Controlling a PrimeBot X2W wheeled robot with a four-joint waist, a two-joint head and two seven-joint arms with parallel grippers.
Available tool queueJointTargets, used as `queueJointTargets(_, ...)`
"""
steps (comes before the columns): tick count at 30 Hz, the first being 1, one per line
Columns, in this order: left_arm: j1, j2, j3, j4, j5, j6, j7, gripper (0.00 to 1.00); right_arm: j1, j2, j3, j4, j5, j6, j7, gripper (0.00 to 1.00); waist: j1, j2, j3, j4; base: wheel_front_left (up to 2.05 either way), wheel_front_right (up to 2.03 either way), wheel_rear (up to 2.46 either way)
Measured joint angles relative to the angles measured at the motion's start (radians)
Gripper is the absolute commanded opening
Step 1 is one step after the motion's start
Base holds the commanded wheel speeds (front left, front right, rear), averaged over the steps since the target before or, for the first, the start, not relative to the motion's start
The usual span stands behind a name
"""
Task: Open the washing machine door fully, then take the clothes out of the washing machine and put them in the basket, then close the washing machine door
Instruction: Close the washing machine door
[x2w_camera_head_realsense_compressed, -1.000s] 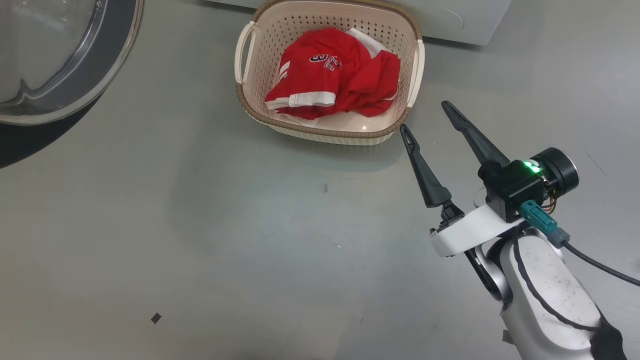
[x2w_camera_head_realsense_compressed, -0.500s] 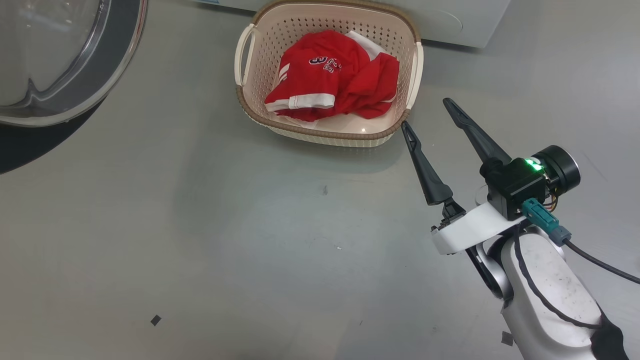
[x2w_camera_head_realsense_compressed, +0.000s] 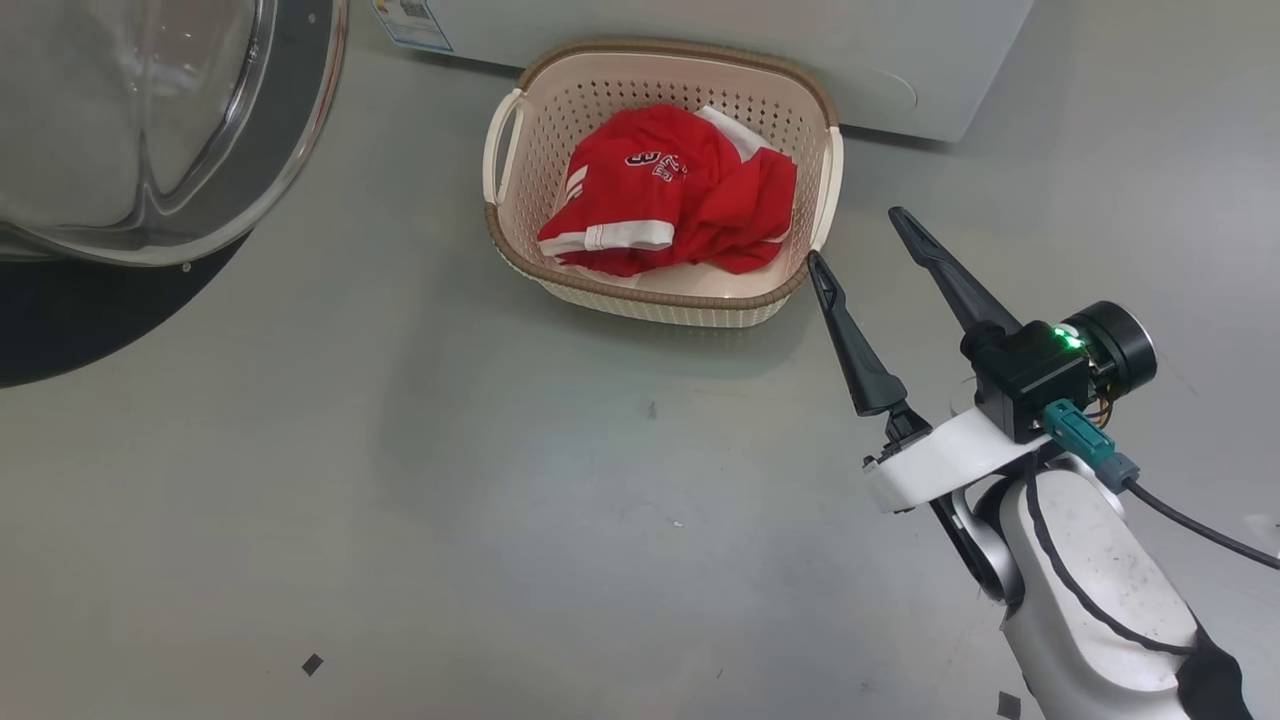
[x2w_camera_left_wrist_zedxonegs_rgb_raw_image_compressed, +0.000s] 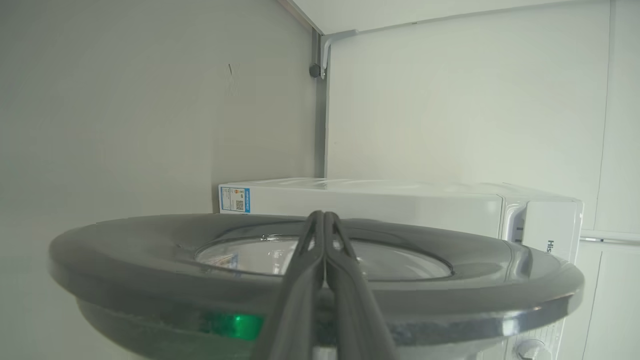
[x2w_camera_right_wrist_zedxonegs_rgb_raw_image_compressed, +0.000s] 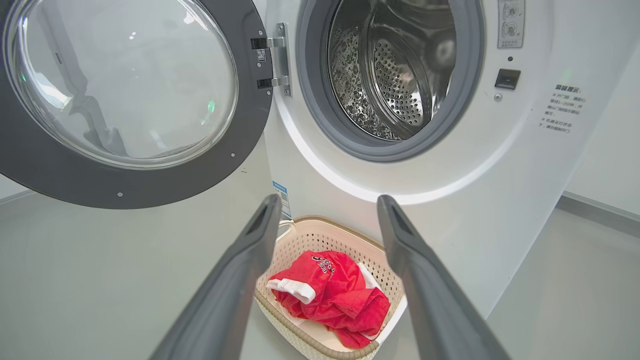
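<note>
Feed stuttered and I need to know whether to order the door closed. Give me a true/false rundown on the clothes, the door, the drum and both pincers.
1. The clothes lie in the basket. True.
2. The door is shut. False: it stands swung open, clear of the porthole.
3. The right pincer holds a garment. False: it is open and empty, beside the basket's corner.
4. The left pincer is shut. True.
5. The visible part of the drum holds no clothes. True.
</note>
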Motion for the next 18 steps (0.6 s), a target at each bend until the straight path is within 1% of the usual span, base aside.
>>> queueJointTargets(5, 0.011, 0.0, -0.05, 0.001, 0.002, -0.039, 0.081, 0.0, 0.002, 0.008, 0.001, 0.007, 0.011, 0.0, -0.017, 1.0, 0.0, 0.0, -0.023, 0.002, 0.0, 0.0, 0.0)
queueJointTargets(7, 0.022, -0.001, -0.059, 0.005, 0.002, -0.049, 0.098, 0.0, 0.003, 0.01, 0.001, 0.013, 0.012, 0.0, -0.021, 1.0, 0.0, 0.0001, -0.032, 0.002, 0.0, 0.0, 0.0)
queueJointTargets(18, 0.093, -0.004, -0.044, 0.027, -0.006, -0.102, 0.17, 0.0, 0.017, 0.023, 0.003, 0.034, 0.045, 0.0, -0.043, 1.0, 0.0, 0.0, -0.081, -0.01, 0.0, 0.0, 0.0)
